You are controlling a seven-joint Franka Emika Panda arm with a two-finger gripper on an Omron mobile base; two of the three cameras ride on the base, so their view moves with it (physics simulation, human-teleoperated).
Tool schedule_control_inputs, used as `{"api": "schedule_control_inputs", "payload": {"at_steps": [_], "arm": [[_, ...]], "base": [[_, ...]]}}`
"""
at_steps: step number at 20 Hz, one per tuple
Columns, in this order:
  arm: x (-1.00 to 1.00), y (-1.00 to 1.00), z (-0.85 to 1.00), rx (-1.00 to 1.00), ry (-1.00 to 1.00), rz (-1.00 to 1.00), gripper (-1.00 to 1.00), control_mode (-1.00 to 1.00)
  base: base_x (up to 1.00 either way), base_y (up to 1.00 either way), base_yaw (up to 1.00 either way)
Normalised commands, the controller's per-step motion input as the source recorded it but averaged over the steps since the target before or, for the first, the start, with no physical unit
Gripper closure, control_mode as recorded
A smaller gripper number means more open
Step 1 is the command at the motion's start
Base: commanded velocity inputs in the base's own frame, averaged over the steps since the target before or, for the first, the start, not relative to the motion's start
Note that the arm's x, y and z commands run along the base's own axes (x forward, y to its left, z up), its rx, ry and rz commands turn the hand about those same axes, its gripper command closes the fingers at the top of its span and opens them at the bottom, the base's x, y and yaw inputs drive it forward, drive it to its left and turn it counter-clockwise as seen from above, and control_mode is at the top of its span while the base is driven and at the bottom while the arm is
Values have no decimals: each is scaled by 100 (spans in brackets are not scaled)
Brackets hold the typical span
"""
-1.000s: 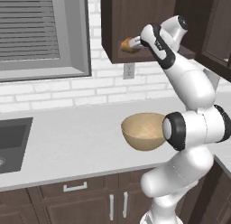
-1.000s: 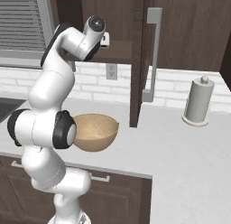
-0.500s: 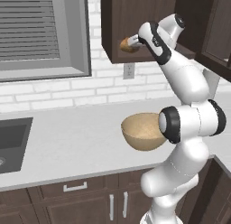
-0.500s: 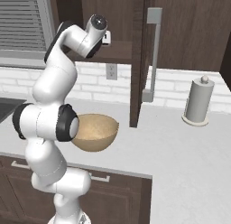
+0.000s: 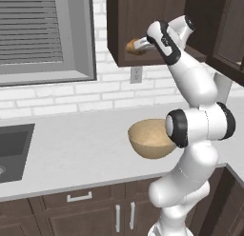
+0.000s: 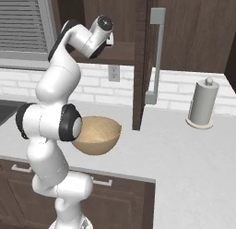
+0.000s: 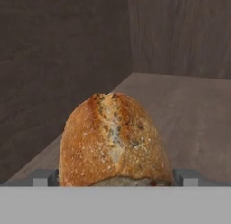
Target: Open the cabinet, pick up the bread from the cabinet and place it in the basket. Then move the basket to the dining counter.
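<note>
Claw (image 7: 115, 178) reaching into the open cabinet (image 5: 143, 25), its two fingertips (image 7: 43, 177) spread fully apart, one on each side of the bread (image 7: 115, 139). In the hand view the golden-brown roll sits between the tips on the cabinet's wooden shelf (image 7: 189, 114), filling almost the whole gap; whether the tips touch its crust cannot be told, and the jaws are not clamped on it. In the left base view the bread (image 5: 135, 46) lies near the left end of the shelf, directly ahead of the claw (image 5: 143, 46). The cabinet door (image 6: 140, 62), with its long silver bar handle (image 6: 156, 55), stands swung out to the claw's right. The basket (image 5: 151, 139) rests on the counter (image 5: 71, 154) well below the claw, beside the arm's elbow. A paper towel roll (image 6: 202, 103) stands on the counter far to the claw's right.
</note>
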Motion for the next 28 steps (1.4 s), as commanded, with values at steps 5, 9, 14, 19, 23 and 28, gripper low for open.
{"api": "schedule_control_inputs", "payload": {"at_steps": [5, 9, 14, 19, 23, 28], "arm": [[17, 8, -4, 0, 0, 4, -100, -100], [18, 10, -1, 0, 0, 2, -100, -100], [2, 12, -2, 0, 0, 0, 100, -100], [-8, 0, 0, 0, -5, -1, 100, -100], [-28, -8, 0, 0, -12, -11, 100, -100], [-49, -15, 0, 0, -10, -17, 100, -100]], "base": [[0, 0, 0], [0, 0, 0], [0, 0, 0], [0, 0, 0], [0, 0, 0], [0, 0, 0]]}}
